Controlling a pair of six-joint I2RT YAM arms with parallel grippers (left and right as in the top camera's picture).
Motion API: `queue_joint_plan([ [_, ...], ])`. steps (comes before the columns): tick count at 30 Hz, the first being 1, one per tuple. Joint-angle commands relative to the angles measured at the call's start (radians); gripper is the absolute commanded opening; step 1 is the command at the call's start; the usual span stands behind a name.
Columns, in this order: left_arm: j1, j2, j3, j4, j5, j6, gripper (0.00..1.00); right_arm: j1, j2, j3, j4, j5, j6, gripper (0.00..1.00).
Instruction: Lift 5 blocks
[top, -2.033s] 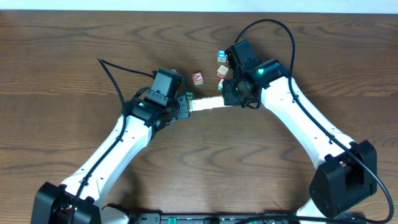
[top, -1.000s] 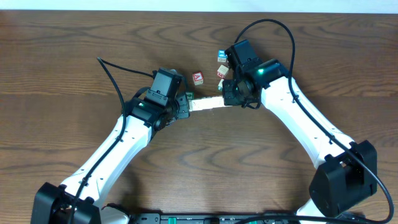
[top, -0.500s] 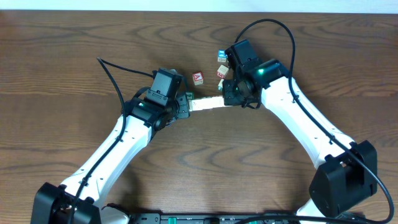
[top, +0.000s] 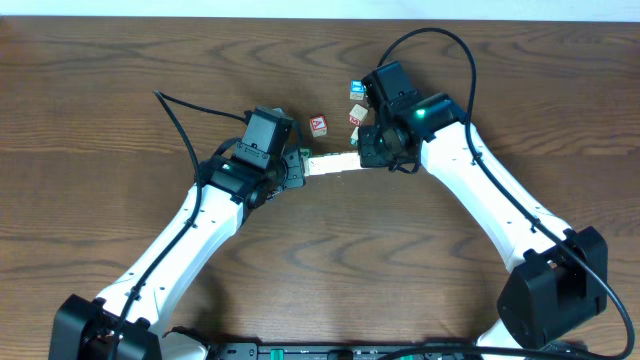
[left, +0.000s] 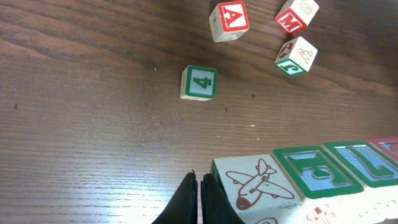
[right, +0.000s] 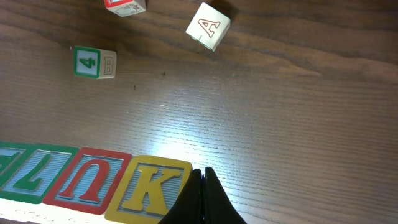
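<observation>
Pinching row of blocks (top: 332, 165) end-to-end between both arms.
Left gripper (left: 199, 198) and right gripper (right: 203, 194) both clenched, fingertips against row ends; green 4 cube (left: 199, 83) lies apart.

Five blocks (left: 255, 183) in one row; at least four loose cubes (left: 199, 83); two arms (top: 190, 250)

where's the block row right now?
Overhead, the block row spans mid-table, pinched end to end between the left hand and right hand, with the loose red A block just beyond it.
</observation>
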Motion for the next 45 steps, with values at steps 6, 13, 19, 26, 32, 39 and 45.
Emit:
queue_joint_plan([
  [6, -0.075, -0.034, 0.098, 0.06, 0.253, -0.028, 0.07, 0.08, -0.018, 0.038, 0.03, -0.354, 0.005, 0.01],
  [13, -0.075, -0.034, 0.098, 0.06, 0.253, -0.028, 0.07, 0.08, -0.018, 0.038, 0.031, -0.354, 0.005, 0.01],
  [19, -0.075, -0.034, 0.098, 0.06, 0.253, -0.028, 0.07, 0.08, -0.018, 0.038, 0.03, -0.354, 0.005, 0.01],
  [26, -0.075, -0.034, 0.098, 0.06, 0.253, -0.028, 0.07, 0.08, -0.018, 0.038, 0.027, -0.354, 0.005, 0.01],
  [32, -0.075, -0.034, 0.098, 0.05, 0.253, -0.028, 0.07, 0.085, -0.017, 0.038, 0.012, -0.335, 0.005, 0.01],
  [39, -0.075, -0.033, 0.097, 0.037, 0.253, -0.028, 0.07, 0.1, -0.017, 0.038, 0.011, -0.306, 0.009, 0.01],
  [45, -0.075, -0.031, 0.096, 0.037, 0.253, -0.028, 0.07, 0.101, -0.017, 0.038, 0.009, -0.305, 0.009, 0.01],
])
